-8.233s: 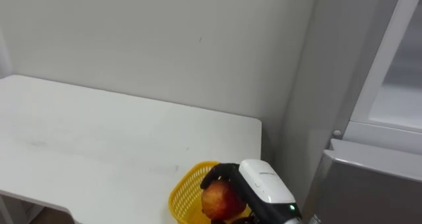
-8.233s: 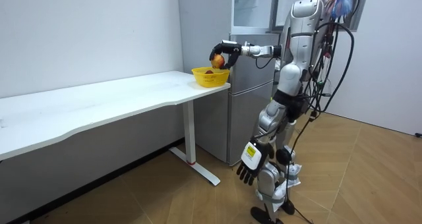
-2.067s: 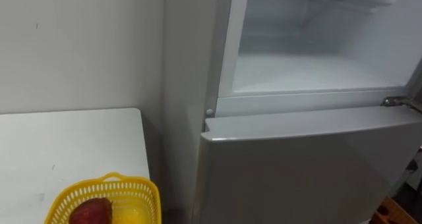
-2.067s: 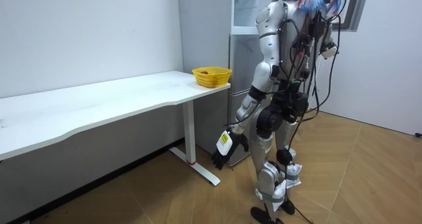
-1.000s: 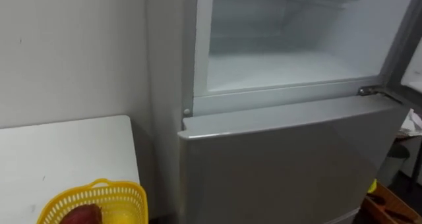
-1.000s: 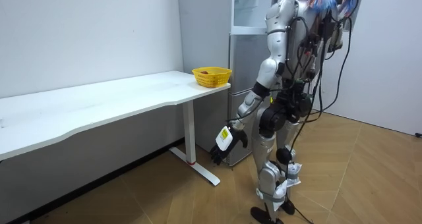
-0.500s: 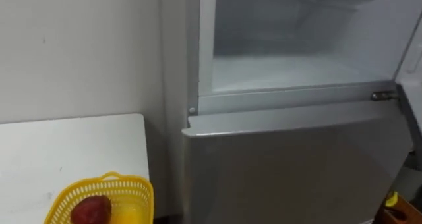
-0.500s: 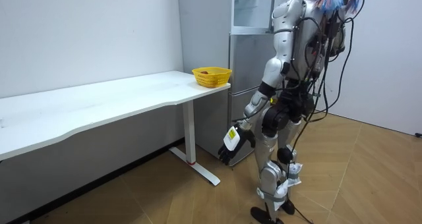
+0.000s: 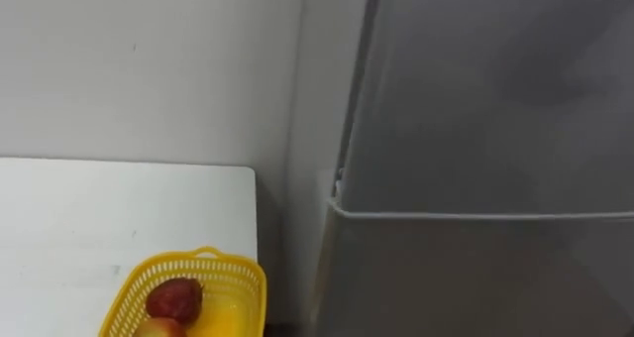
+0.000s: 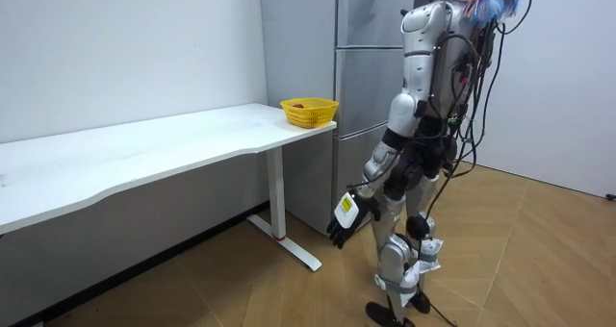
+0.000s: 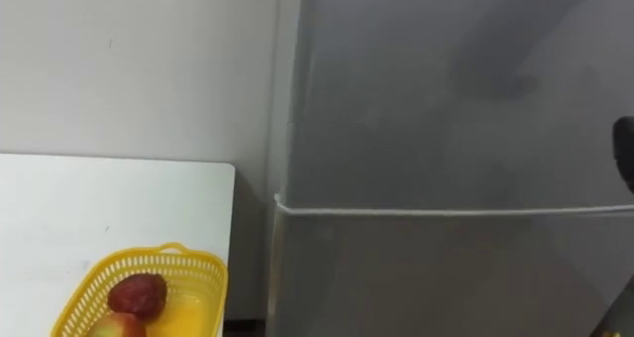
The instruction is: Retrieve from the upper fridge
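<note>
The grey fridge (image 9: 475, 89) stands before me with its upper door shut; the seam to the lower door (image 9: 475, 278) runs across the view. A yellow basket (image 9: 203, 256) sits on the white table's corner beside the fridge, holding a dark red fruit (image 9: 175, 299) and an apple (image 9: 163, 328). In the room view I stand facing the fridge (image 10: 366, 19). My left hand (image 10: 345, 216) hangs low by my thigh, fingers relaxed and empty. A dark sliver of my right hand (image 11: 624, 154) shows at the right edge, against the fridge front.
The white table (image 9: 79, 208) stretches to my left along the wall, its right edge close to the fridge side. In the room view the long table (image 10: 144, 144) has wooden floor (image 10: 539, 260) in front of it and behind me.
The upper fridge door, open on a bare white interior half a second ago, is now shut. The view has shifted, and my left hand has swung slightly towards the room view's right.
</note>
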### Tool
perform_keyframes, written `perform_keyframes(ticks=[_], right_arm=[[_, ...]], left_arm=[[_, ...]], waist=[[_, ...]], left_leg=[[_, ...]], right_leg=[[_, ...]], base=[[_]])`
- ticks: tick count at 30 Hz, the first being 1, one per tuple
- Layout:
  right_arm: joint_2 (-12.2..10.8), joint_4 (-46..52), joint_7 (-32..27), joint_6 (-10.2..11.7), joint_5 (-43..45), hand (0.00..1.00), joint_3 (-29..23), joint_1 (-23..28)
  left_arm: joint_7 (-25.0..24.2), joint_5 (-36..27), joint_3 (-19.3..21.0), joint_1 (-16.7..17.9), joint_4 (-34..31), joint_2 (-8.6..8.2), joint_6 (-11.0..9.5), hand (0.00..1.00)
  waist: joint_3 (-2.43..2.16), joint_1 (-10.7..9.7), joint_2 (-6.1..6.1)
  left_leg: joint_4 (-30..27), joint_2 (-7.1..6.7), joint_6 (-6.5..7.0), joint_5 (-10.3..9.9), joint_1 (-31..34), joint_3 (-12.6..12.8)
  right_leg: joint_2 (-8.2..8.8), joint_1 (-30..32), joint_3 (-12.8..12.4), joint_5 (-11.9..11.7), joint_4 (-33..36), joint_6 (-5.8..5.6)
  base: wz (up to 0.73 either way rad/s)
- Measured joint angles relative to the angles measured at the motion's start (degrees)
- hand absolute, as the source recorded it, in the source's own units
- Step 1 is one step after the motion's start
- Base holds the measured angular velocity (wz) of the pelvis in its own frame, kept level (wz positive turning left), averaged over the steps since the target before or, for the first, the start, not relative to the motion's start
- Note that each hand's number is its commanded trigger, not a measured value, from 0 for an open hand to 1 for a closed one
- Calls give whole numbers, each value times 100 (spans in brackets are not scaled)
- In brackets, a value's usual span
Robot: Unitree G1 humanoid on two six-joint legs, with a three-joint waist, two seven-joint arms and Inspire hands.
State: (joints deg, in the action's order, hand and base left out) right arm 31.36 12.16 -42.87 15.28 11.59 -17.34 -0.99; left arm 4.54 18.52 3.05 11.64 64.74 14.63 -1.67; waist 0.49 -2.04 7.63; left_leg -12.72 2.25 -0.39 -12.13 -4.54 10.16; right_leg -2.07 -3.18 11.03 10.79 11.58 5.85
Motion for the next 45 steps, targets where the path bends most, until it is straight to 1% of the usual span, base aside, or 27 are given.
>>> perform_keyframes(ticks=[3, 4, 5, 6, 9, 14, 17, 19, 23, 25, 27, 29, 30, 31, 32, 35, 36, 37, 38, 39, 40, 42, 43, 44, 45], right_arm=[[-1, -1, -5, 14, -3, 0, -1, 5], [-1, -3, -5, 15, -2, 0, -1, 6], [-1, -5, -5, 15, 0, 0, -1, 6], [-1, -10, -6, 17, -7, 0, -1, 7], [-1, -12, -18, 18, -90, 0, -2, 7], [-4, -13, -120, 31, -99, 0, -63, 8], [-5, -54, -232, 124, -99, 0, -281, 19], [-6, -96, -306, 218, -105, 0, -487, 205], [-59, -143, -343, 228, -173, 0, -549, 472], [-133, -246, -339, 227, -210, 0, -599, 577], [-338, -349, -389, 217, -231, 0, -748, 736], [-475, -444, -411, 213, -314, 0, -828, 868], [-516, -538, -435, 171, -410, 0, -843, 919], [-581, -679, -467, 143, -471, 0, -843, 921], [-623, -793, -483, 144, -494, 0, -843, 926], [-906, -1250, -510, 89, -759, 0, -809, 1087], [-1028, -1449, -512, 96, -759, 0, -808, 1160], [-1111, -1709, -517, 88, -788, 0, -780, 1233], [-1140, -1835, -515, 76, -812, 0, -743, 1278], [-1229, -1956, -517, -12, -815, 0, -653, 1399], [-1334, -1981, -509, -41, -832, 0, -585, 1515], [-1423, -2136, -523, -40, -884, 0, -393, 1637], [-1449, -2334, -503, -49, -924, 0, -207, 1716], [-1483, -2403, -485, -62, -943, 0, -129, 1761], [-1599, -2535, -447, -91, -954, 0, -8, 1795]], left_arm=[[1, -3, 1, 48, 0, -1, 0, 0], [1, -3, 0, 54, 5, -2, 0, 0], [1, -3, 1, 55, 25, -4, 0, 0], [1, -6, -2, 63, 51, -4, 0, 0], [4, -5, -1, 142, 54, -4, 0, 0], [25, 3, 9, 244, 57, -12, 0, 0], [24, 55, 16, 267, 53, -12, 0, 0], [24, 86, 23, 319, 44, -12, -3, 0], [24, 92, 23, 366, 45, -20, -4, 0], [24, 97, 36, 370, 41, -20, -4, 0], [24, 130, 82, 399, -24, -34, 5, 0], [25, 128, 108, 424, -52, -62, 34, 0], [24, 127, 107, 425, -52, -84, 56, 0], [24, 122, 100, 426, -51, -90, 73, 0], [25, 120, 100, 429, -49, -90, 90, 0], [33, 122, 119, 410, -54, -116, 106, 0], [42, 121, 131, 416, -55, -151, 105, 0], [58, 117, 130, 414, -59, -196, 105, 0], [76, 117, 128, 416, -59, -225, 106, 0], [88, 119, 128, 414, -64, -281, 107, 0], [86, 120, 122, 418, -97, -296, 109, 0], [104, 119, 125, 445, -129, -281, 120, 0], [117, 119, 128, 445, -132, -269, 130, 0], [123, 119, 129, 445, -132, -270, 130, 0], [129, 120, 126, 432, -126, -285, 131, 0]], waist=[[-17, 0, -33], [-11, 1, -57], [-25, 1, -63], [-24, -11, -94], [-38, -24, -119], [-40, -80, -122], [-37, -93, -132], [-46, -90, -145], [-51, -119, -145], [-64, -121, -146], [-62, -127, -159], [-62, -136, -177], [-62, -151, -187], [-63, -165, -232], [-64, -188, -237], [-65, -162, -297], [-65, -158, -352], [-61, -138, -384], [-60, -130, -394], [-84, -120, -438], [-82, -125, -503], [-86, -164, -570], [-86, -160, -571], [-86, -142, -568], [-85, -113, -562]], left_leg=[[-5, -1, -1, 0, -4, 0], [-6, -1, -1, 0, -4, 0], [-7, -1, -1, 0, -6, 0], [-6, -3, -1, 0, -6, 0], [-4, -5, -1, 1, -14, 2], [-6, -10, -2, 2, -11, 4], [-12, -2, -2, 2, 0, 3], [-11, -3, -2, 1, -3, -1], [-6, -5, -2, 2, -21, -2], [-3, -4, -2, 2, -37, -2], [-3, -5, -2, 1, -59, -4], [1, -6, -2, 1, -59, -4], [6, -6, -1, 1, -55, -4], [5, -6, -1, 1, -57, -4], [5, -5, -1, 1, -67, -3], [5, -7, 0, -1, -104, -2], [9, -7, 1, -4, -107, -1], [14, -9, 4, -7, -111, 2], [19, -10, 4, -8, -115, 6], [28, -13, 5, -9, -112, 7], [56, -12, 4, -9, -112, 14], [99, -11, 0, -4, -120, 16], [97, -11, -6, 1, -126, 27], [97, -14, -10, 3, -130, 40], [96, -28, -20, 9, -129, 58]], right_leg=[[-2, -5, -1, 0, 5, 0], [-3, -5, -2, 0, 6, 0], [-3, -5, -2, 0, 9, 1], [-3, -5, -2, 0, 10, 0], [-4, -5, 0, 1, 15, 0], [-6, -6, 9, 1, 15, 1], [-1, -3, 12, 6, 8, -6], [-1, -20, 11, 6, -10, -6], [-2, -70, 23, 5, -44, -7], [-5, -110, 30, 5, -79, -8], [-6, -111, 32, 6, -85, -8], [-3, -111, 31, 11, -86, -16], [0, -108, 30, 13, -85, -20], [-2, -113, 23, 11, -88, -19], [-2, -121, 22, 9, -88, -18], [-5, -148, -1, 11, -91, -22], [-6, -149, -4, 14, -93, -26], [-5, -151, -8, 16, -92, -30], [-6, -150, -16, 16, -90, -31], [-4, -153, -25, 18, -81, -34], [-7, -150, -26, 31, -80, -53], [-9, -149, -2, 46, -81, -64], [-13, -155, -3, 52, -77, -53], [-14, -154, -5, 54, -74, -50], [-18, -149, -8, 57, -76, -42]], base=[[0], [0], [0], [0], [0], [0], [0], [0], [1], [2], [0], [0], [0], [0], [0], [0], [0], [0], [-3], [-3], [0], [5], [5], [0], [-6]])
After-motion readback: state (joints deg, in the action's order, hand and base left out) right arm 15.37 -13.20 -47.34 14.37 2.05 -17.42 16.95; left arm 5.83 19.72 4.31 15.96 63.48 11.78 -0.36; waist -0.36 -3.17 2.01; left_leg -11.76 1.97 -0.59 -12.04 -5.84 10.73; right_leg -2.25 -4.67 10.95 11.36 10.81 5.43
